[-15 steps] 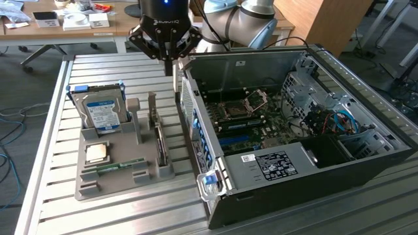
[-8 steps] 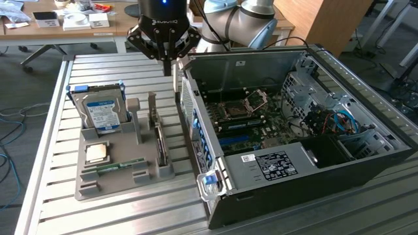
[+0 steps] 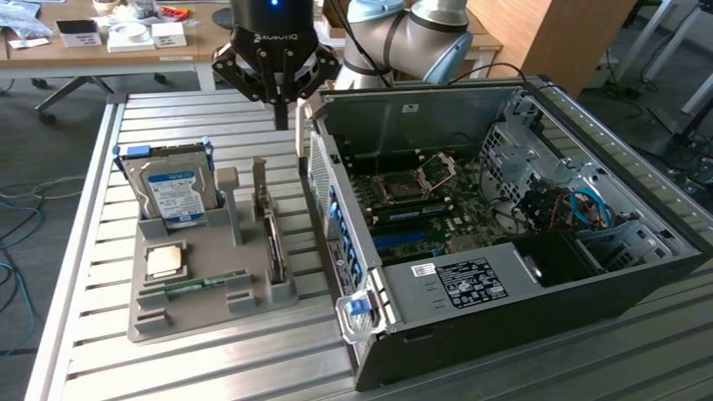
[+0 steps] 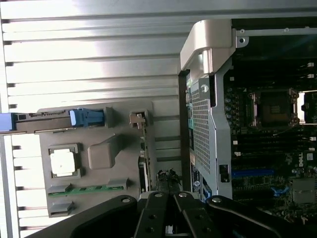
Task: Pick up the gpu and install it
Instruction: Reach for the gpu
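The gpu (image 3: 272,240) stands on its edge in a slot of the grey holder (image 3: 200,313), with its silver end bracket at the far end. In the wrist view the gpu (image 4: 144,161) appears as a thin edge-on strip beside the holder's block. My gripper (image 3: 280,117) hangs above the table at the holder's right edge, between the holder and the open computer case (image 3: 502,251). Its fingers point down, shut, with nothing between them. It is well above the gpu and touches nothing. In the wrist view the gripper (image 4: 168,182) sits just to the right of the card.
The holder also carries an upright hard drive (image 3: 176,190), a square CPU (image 3: 165,261) and a narrow RAM strip (image 3: 206,284). The case lies open with its motherboard (image 3: 429,200) exposed. The slatted metal table (image 3: 179,117) has bare room behind the holder.
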Controlling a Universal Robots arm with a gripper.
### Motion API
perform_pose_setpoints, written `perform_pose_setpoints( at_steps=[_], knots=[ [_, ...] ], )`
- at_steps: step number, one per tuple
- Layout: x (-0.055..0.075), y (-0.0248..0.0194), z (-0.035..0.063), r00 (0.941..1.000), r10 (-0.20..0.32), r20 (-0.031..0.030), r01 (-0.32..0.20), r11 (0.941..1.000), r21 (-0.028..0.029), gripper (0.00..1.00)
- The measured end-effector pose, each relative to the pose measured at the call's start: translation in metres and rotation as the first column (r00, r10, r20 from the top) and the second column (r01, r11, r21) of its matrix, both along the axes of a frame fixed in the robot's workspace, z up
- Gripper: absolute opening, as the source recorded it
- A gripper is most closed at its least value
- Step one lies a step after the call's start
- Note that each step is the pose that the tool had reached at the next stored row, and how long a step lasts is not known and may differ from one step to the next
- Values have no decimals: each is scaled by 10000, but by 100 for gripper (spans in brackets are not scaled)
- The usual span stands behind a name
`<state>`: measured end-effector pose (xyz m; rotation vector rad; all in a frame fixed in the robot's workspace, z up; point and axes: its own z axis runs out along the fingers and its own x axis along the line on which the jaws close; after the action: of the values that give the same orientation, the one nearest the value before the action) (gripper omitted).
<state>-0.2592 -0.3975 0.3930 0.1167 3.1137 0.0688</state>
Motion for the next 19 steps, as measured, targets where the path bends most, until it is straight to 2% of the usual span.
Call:
perform_pose_setpoints(
  at_steps=[11,19],
  knots=[
    [-107,0,-1,10000,1,0,-1,10000,0,11],
    [-135,0,-1,10000,1,0,-1,10000,0,11]
  ],
)
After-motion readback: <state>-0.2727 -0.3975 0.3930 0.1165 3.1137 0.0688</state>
